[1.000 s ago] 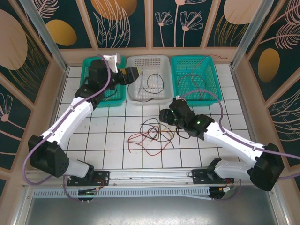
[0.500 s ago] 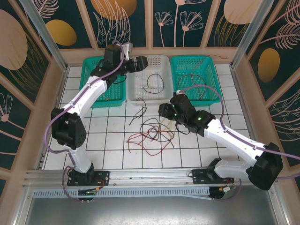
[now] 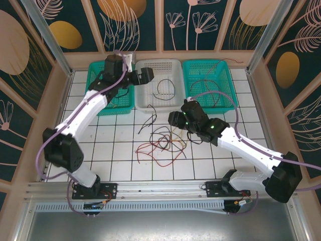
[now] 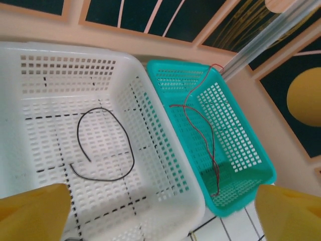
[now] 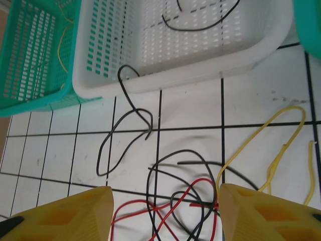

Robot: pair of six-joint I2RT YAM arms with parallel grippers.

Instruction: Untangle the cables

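Top external view: my left hand (image 3: 146,75) hovers released over the white basket (image 3: 144,103) holding one black cable (image 3: 163,89), while my right hand (image 3: 173,121) hangs open above the red, black and yellow tangle (image 3: 161,145) on the counter (image 3: 100,155), so sorting looks begun, with the bulk left to separate.

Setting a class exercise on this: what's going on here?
An untangling job, partway through. The left gripper hangs open and empty over the white basket, where a black cable lies. The right gripper hovers open above the red, black and yellow tangle on the tiles.
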